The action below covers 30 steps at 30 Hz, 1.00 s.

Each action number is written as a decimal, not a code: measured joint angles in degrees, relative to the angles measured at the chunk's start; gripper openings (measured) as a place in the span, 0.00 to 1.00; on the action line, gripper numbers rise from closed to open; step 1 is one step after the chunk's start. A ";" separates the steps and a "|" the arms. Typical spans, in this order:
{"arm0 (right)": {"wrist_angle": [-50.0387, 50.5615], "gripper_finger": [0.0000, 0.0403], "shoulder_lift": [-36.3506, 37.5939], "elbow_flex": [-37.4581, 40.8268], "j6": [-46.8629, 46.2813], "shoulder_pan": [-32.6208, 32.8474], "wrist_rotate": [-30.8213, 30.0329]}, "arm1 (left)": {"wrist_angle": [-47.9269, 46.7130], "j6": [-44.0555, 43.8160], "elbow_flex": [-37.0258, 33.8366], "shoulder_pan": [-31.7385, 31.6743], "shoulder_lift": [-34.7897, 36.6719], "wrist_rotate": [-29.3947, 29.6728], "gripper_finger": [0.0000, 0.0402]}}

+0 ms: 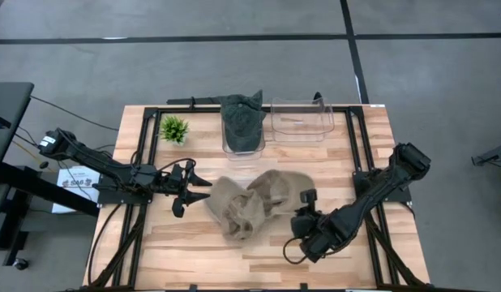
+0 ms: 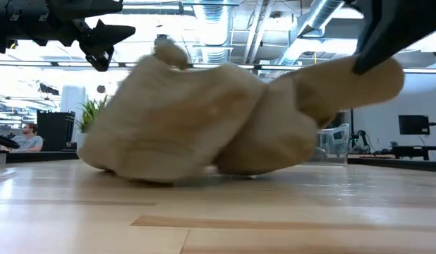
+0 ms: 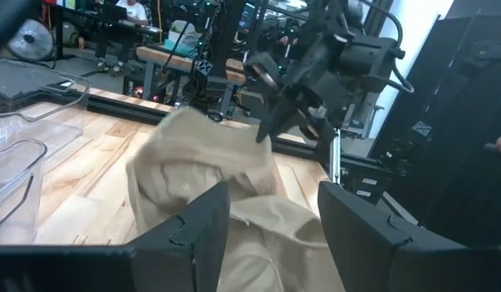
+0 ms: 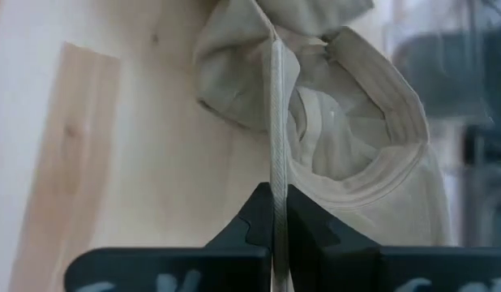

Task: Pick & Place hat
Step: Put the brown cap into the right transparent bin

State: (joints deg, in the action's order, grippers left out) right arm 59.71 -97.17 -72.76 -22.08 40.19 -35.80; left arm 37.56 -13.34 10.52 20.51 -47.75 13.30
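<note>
A crumpled beige hat (image 1: 250, 204) lies in two lumps mid-table; whether it is one hat or two, I cannot tell. In the low view the beige hat (image 2: 204, 120) rests on the wood by its underside. My right gripper (image 1: 306, 201) is at its right side, shut on its brim. My left gripper (image 1: 188, 195) is open just left of the hat, fingers level and pointing at it. In the left wrist view the hat (image 3: 210, 170) lies ahead of the open fingers (image 3: 202, 227). My right gripper pinches the hat's brim edge (image 4: 275, 154) between its two fingers; the brim shows edge-on as a thin strip running along the fingers. The fingers come from the table's near right, slanting down. That brim end (image 2: 366, 81) is raised; the rest lies on the table.
Two clear bins stand at the far edge: the left bin (image 1: 228, 146) holds a dark green hat (image 1: 242, 122), the right bin (image 1: 303, 130) shows nothing inside. A small green plant (image 1: 174, 128) stands far left. Bare wood (image 1: 234, 259) lies near the hat.
</note>
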 joint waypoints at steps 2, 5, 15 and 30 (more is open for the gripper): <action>5.83 0.01 0.00 -1.59 -3.66 0.62 -0.10 | 0.00 0.00 0.00 0.00 0.00 0.00 0.46; 14.06 0.01 0.00 -3.22 -9.47 1.67 -0.07 | 0.00 0.00 0.00 0.00 0.00 -0.01 0.46; 30.23 0.01 0.04 -4.38 -23.27 3.98 8.59 | 0.00 -0.02 0.00 0.00 0.00 -0.02 0.46; 13.35 0.00 -0.31 -4.41 -18.14 5.09 7.55 | 0.02 -0.44 0.00 0.02 0.00 -0.03 0.46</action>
State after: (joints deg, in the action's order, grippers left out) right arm 73.06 -97.47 -77.17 -40.23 45.28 -28.25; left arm 37.58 -13.78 10.52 20.53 -47.75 13.27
